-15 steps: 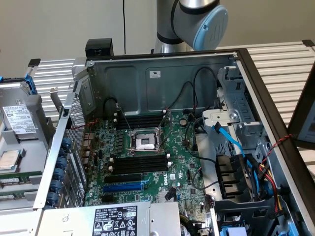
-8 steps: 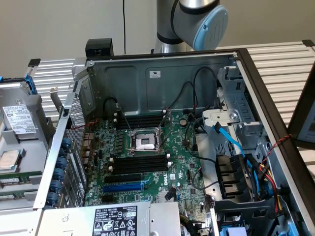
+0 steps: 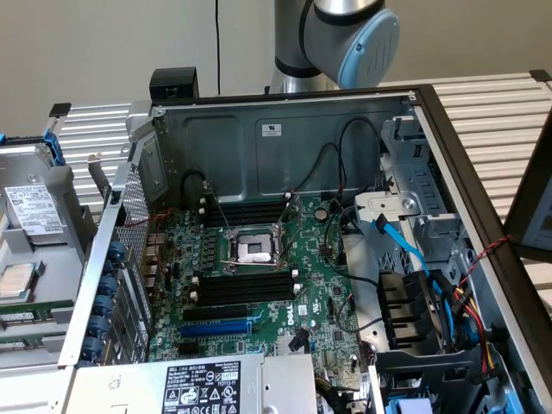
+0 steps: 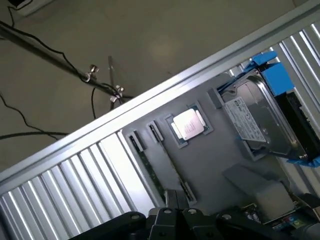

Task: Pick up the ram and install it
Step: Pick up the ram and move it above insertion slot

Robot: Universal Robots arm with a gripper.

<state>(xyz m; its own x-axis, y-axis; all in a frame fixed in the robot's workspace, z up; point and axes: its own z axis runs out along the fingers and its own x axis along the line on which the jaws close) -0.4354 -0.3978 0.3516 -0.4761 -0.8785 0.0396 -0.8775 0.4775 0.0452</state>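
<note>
Two thin ram sticks stand on edge in holders of a grey tray (image 4: 210, 165): one ram (image 4: 146, 167) and a second (image 4: 171, 162) beside it. My gripper (image 4: 175, 196) hovers above the tray near the end of the second stick, with its black fingers together and nothing visibly held. In the exterior view the tray (image 3: 52, 250) sits at the left, outside the open computer case (image 3: 285, 138). On the green motherboard (image 3: 319, 293), black slots with white clips (image 3: 246, 285) lie in front of the CPU socket (image 3: 254, 250).
A hard drive with a blue bracket (image 4: 260, 120) and a loose CPU (image 4: 189, 124) also lie on the tray. The arm's elbow (image 3: 354, 34) rises behind the case. A blue slot (image 3: 216, 328), cables (image 3: 405, 250) and a drive cage (image 3: 431, 328) crowd the case's interior.
</note>
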